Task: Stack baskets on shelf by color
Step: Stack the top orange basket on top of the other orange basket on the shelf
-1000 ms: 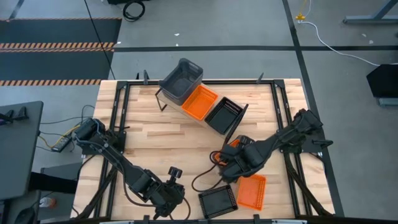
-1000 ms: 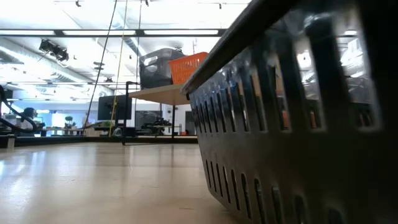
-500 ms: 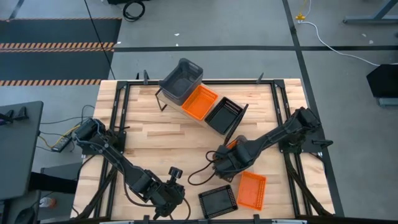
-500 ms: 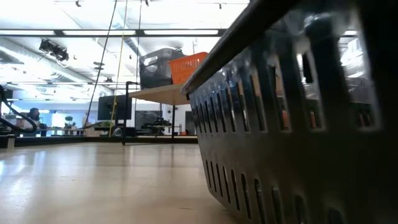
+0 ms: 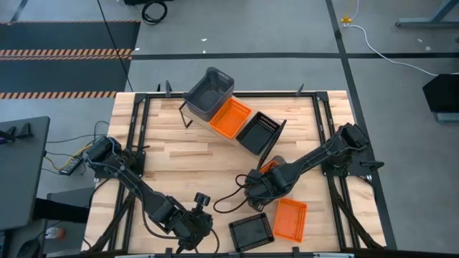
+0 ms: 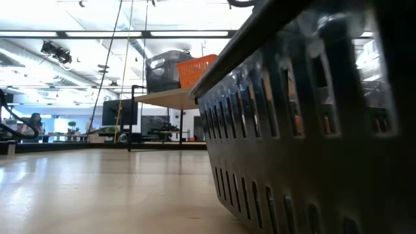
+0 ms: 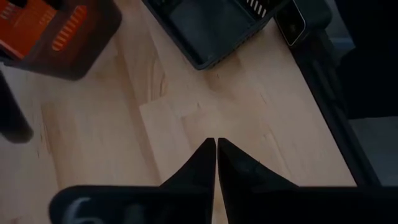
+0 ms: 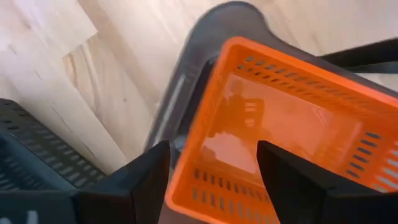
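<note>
A slatted wooden tabletop [image 5: 193,168] in a black frame stands on a grey floor with striped hazard tape off to one side. At its far edge sits the shelf [image 5: 188,115], a light plank on thin black end frames, and three baskets rest on it in a slanted row: a grey basket [image 5: 209,92] at one end, an orange basket [image 5: 230,118] touching it in the middle, and a black slotted basket [image 5: 257,132] at the other end. In the low view the grey and orange ones show on the plank, behind the wall of a black basket that stands close to the camera.

On the tabletop nearer than the shelf, the right gripper [image 8: 212,165] has its fingers spread wide around the end wall of another orange basket [image 8: 286,130], which sits inside a grey one [image 8: 205,43]. Further from the shelf, by the near edge, lie a loose black basket [image 5: 252,231] and, beside it, a loose orange basket [image 5: 290,219].

The left gripper [image 7: 216,146] waits above bare wood near that edge, fingertips pressed together, holding nothing.
</note>
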### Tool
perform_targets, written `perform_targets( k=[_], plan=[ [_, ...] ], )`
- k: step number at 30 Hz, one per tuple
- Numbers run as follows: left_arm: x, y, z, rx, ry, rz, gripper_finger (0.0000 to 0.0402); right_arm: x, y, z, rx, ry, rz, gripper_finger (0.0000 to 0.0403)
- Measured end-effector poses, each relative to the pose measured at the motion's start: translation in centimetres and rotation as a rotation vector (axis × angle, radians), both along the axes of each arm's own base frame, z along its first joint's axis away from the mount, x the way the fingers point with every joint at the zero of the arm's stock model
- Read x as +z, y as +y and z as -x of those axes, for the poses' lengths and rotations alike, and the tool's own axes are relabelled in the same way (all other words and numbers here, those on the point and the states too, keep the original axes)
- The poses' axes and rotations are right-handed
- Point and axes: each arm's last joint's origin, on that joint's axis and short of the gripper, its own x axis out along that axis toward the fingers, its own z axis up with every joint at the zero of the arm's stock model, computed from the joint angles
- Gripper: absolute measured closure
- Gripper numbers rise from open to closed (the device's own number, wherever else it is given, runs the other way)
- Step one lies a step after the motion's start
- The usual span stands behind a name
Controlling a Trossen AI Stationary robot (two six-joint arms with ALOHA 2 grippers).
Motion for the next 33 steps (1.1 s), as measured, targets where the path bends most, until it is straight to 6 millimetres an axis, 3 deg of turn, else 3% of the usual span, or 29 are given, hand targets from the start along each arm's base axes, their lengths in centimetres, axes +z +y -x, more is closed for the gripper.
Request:
perform_targets(
  k=[11, 16, 20, 29, 33],
  plan=[
    [0.0, -0.2, 0.2, -0.002, 0.0, 0.004, 0.0381, -3.1, -0.3, 0.6, -0.007, -0.018, -0.012, 0.0156],
    [0.0, -0.2, 0.2, -0.001, 0.0, 0.004, 0.0382, -3.6, -0.5, 1.0, 0.009, 0.006, 0.002, 0.017],
    [0.0, -0.2, 0.2, 0.0, 0.0, 0.005, 0.0378, -3.6, -0.4, 1.0, 0.033, 0.009, 0.008, 0.0218],
    [0.0, -0.3, 0.3, -0.002, -0.002, 0.003, 0.0383, -3.5, -0.2, 1.2, 0.086, 0.059, -0.06, 0.038],
    [0.0, -0.3, 0.3, -0.002, -0.002, 0.004, 0.0381, -2.4, -0.1, 1.3, 0.092, 0.116, -0.07, 0.0384]
  ],
)
